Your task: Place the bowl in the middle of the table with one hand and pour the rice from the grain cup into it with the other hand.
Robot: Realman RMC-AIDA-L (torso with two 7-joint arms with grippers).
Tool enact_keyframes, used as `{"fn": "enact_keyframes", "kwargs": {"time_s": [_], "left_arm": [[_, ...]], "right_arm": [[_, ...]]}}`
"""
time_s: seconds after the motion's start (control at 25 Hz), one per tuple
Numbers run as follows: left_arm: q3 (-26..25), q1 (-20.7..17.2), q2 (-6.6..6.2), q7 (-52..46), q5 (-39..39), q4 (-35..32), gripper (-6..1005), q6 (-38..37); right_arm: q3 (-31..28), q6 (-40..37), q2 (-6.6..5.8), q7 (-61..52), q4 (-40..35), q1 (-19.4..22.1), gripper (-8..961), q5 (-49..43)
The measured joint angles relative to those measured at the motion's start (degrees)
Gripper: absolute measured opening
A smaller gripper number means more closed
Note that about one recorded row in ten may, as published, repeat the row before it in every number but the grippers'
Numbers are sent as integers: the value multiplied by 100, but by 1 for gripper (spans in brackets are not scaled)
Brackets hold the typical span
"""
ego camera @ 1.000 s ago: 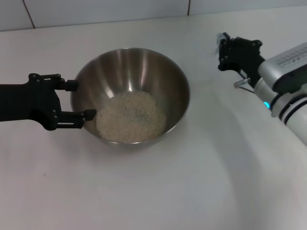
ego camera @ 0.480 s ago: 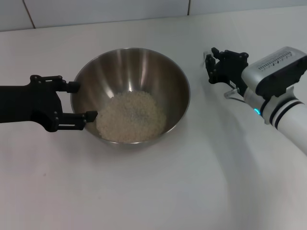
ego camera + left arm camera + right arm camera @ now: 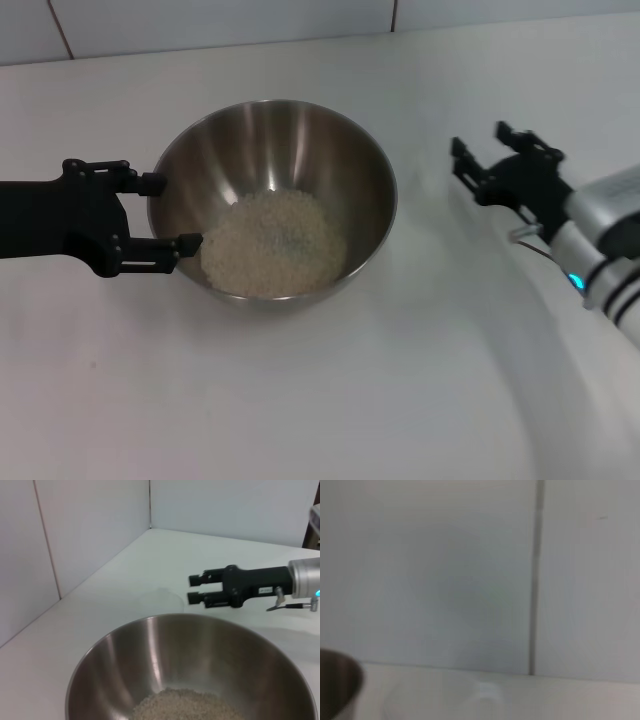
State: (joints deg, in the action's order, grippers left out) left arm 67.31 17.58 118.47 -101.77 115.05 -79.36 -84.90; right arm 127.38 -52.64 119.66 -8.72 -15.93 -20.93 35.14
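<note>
The steel bowl (image 3: 275, 150) stands mid-table with a heap of rice (image 3: 272, 245) in it; it also shows in the left wrist view (image 3: 165, 650). My left gripper (image 3: 172, 211) is open, its two fingers set wide apart against the bowl's left side. My right gripper (image 3: 480, 140) is open and empty to the right of the bowl, low over the table; it also shows in the left wrist view (image 3: 191, 589). The clear grain cup shows only faintly, standing on the table just beyond the right fingertips (image 3: 161, 596), and in the right wrist view (image 3: 445, 697).
The white table (image 3: 330, 400) runs back to a tiled wall (image 3: 200, 25). In the head view the right arm (image 3: 600, 240) crosses the table's right side and the left arm (image 3: 40, 215) comes in from the left edge.
My right gripper moved toward the bowl with the cup between its fingers, then drew back to the right with its fingers empty. The left gripper and bowl have not moved.
</note>
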Motion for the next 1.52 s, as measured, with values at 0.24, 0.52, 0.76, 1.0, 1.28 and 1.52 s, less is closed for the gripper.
{"fn": "enact_keyframes", "kwargs": {"time_s": [0.24, 0.52, 0.76, 1.0, 1.28, 1.52], "left_arm": [[-18, -42, -8, 7, -1, -35, 802, -5], [-6, -80, 0, 60, -11, -2, 802, -10], [-1, -76, 0, 61, -11, 6, 802, -4], [24, -55, 0, 61, -11, 9, 802, 0], [36, -37, 0, 59, -8, 9, 802, -6], [35, -27, 0, 41, -7, 8, 802, -26]], "right_arm": [[-667, -1630, 5, -644, 159, 575, 675, -11], [-714, -4050, -691, -1988, 948, 83, 805, -1908], [-692, -4099, -1560, -3311, 1292, -924, 807, -3668], [-660, -3904, -1976, -4110, 1541, -1836, 805, -5207], [-655, -3754, -2039, -4323, 1846, -2424, 804, -5979], [-285, -3911, -2133, -4516, 2335, -2927, 804, -6027]]}}
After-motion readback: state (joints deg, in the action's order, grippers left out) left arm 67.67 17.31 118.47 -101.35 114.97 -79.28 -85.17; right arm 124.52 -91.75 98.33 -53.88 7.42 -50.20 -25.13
